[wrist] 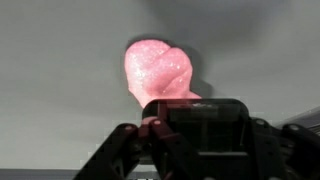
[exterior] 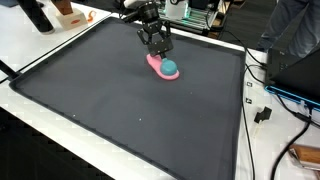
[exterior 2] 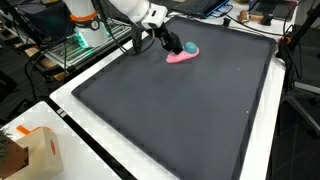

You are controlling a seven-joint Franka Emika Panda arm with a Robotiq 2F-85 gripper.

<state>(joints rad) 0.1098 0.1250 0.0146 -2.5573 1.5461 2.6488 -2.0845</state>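
A cardboard box (exterior 2: 38,150) is seen far to the left of the gripper (exterior 2: 164,43), off the mat, in an exterior view. A black mat (exterior 2: 180,120) is spread over a white table (exterior: 60,127). The white arm (exterior 2: 125,10) is seen coming in from the left. The gripper is hung at its end and is pointed down over the far part of the mat.

Just to the right of the gripper, and a little lower, a pink toy (exterior 2: 178,57) is laid flat on the mat. A blue-green ball (exterior 2: 190,47) is set on the right end of the pink toy and is touching it.

In both exterior views the gripper is seen very close above the left end of the pink toy. Its fingers are dark against the dark mat. It cannot be told if they are spread or pressed together, or if the toy is touched by them.

In the wrist view the pink toy (wrist: 155,72) is seen just ahead of the gripper, on the grey mat. The ball is hidden there.

Well to the right of the gripper, past the mat's edge, some cables (exterior: 262,100) are laid on the table.
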